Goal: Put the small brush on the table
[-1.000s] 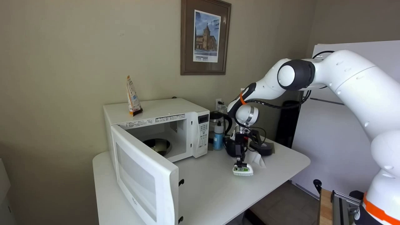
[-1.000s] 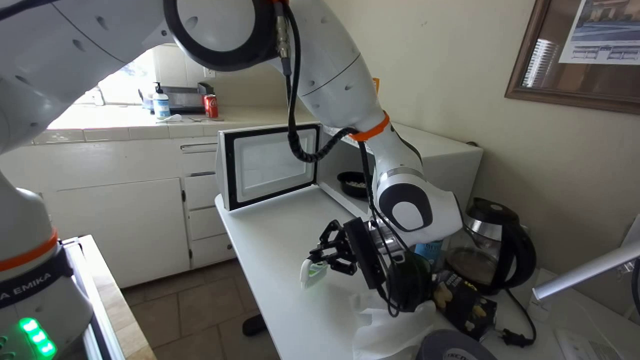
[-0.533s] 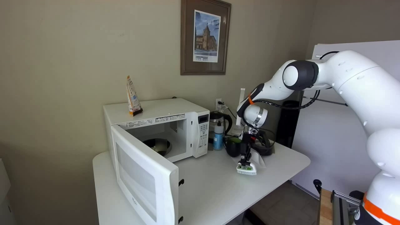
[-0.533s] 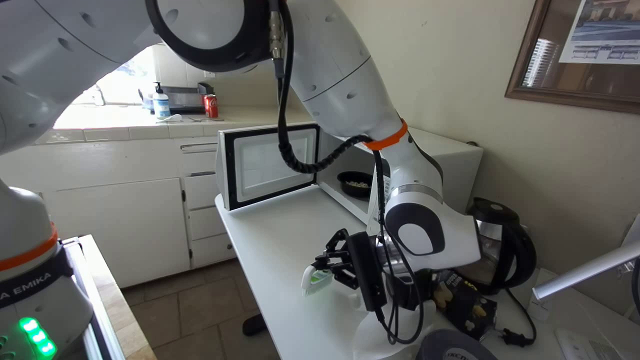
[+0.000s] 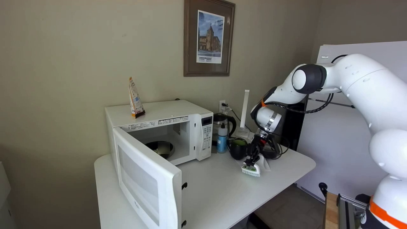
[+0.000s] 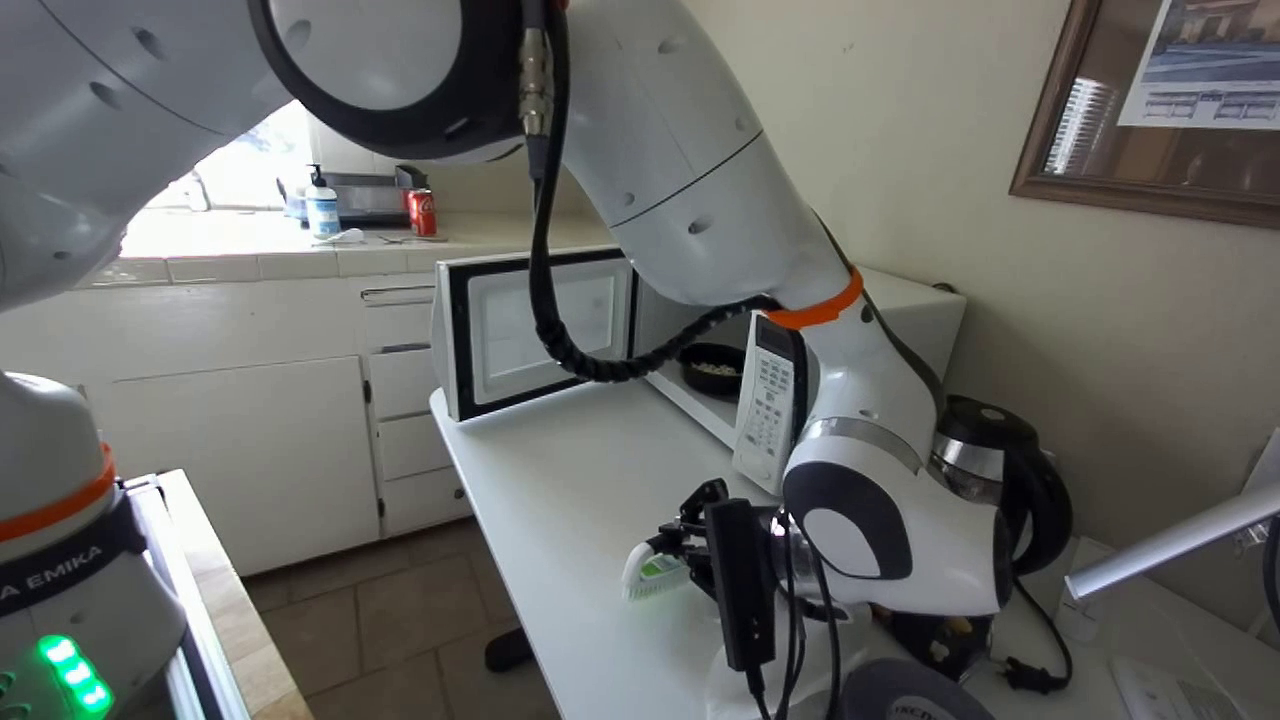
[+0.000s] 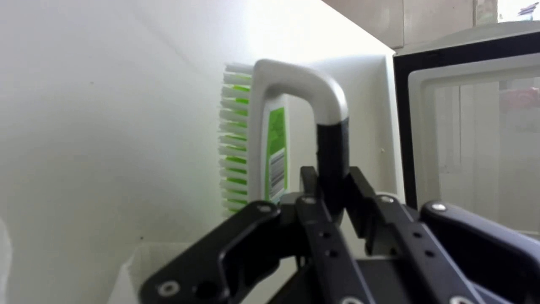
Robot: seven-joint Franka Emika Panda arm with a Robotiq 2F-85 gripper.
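Gripper (image 7: 332, 177) pinches the small brush (image 7: 276, 131) by the black part of its handle. The brush is white and green, a bit tipped, and its bristles point down at the white table (image 5: 210, 197). It is nearer the edge by the robot's base (image 6: 100, 600) than the edge by the wall (image 5: 63, 79). I cannot tell if the bristles touch the tabletop. White paper (image 5: 263, 163) lies near the brush, and a round black bowl (image 5: 237, 153) with green inside sits near the gripper. Along the wall edge, a blue bottle (image 5: 222, 141) and a kettle (image 6: 985, 450) stand beside the white microwave (image 5: 159, 109). Its door (image 5: 146, 181) stands wide open, and the door's end is near a corner of the table. A black dish (image 6: 712, 386) sits inside the microwave. An orange and white bag (image 5: 136, 100) stands on top, leaning a little.
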